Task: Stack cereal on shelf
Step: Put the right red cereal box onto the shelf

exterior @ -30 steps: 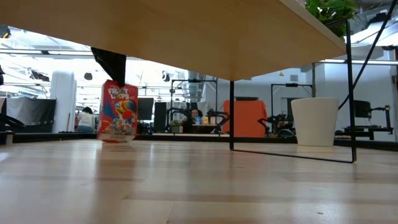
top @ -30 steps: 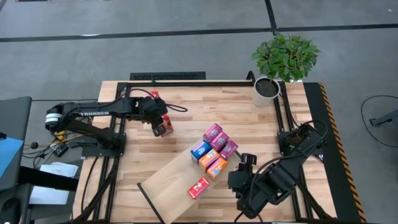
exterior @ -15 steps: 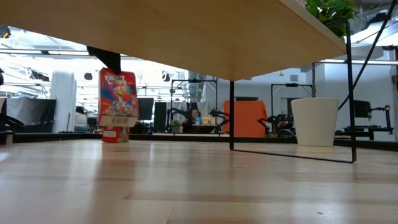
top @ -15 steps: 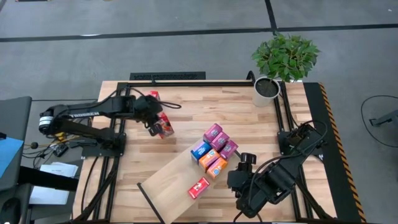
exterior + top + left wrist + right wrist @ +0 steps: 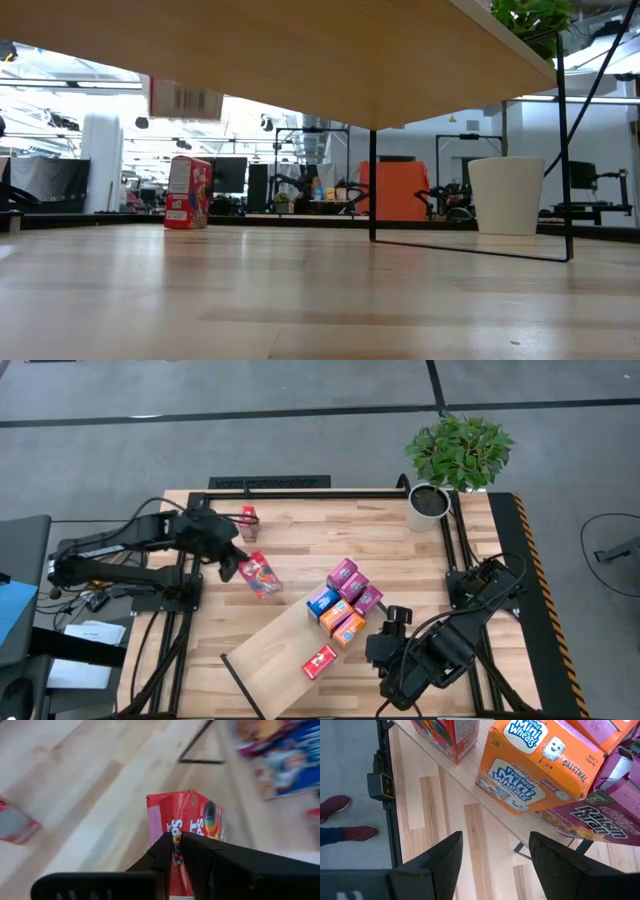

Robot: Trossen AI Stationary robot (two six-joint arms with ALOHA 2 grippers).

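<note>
The left gripper (image 5: 238, 564) is clamped tight on a red cereal box (image 5: 260, 575), its two dark fingers (image 5: 165, 851) pinched onto the glossy printed cardboard, so the box hangs tilted above the planked wooden table (image 5: 300, 530) instead of sitting on it. In the low view you can only catch the lifted box's barcode end (image 5: 186, 99) poking out under the edge of the board. Just behind the gripper a second red box (image 5: 248, 516) stands upright on the table near the far edge, well apart from the held one. The left arm reaches in from the left side, raised well above the wood with its gripper slanting down. The shelf (image 5: 275, 650) is a pale smooth wood board with thin black metal edging, lying at an angle toward the near side, and it carries a tight cluster of boxes, magenta (image 5: 343, 573), blue (image 5: 322, 601) and orange (image 5: 348, 626), plus one small red box (image 5: 320, 661) off by itself. The right gripper (image 5: 492, 860) waits at the near right with its fingers spread apart, holding nothing, just beside an orange box (image 5: 535, 762) at the shelf's edge.
</note>
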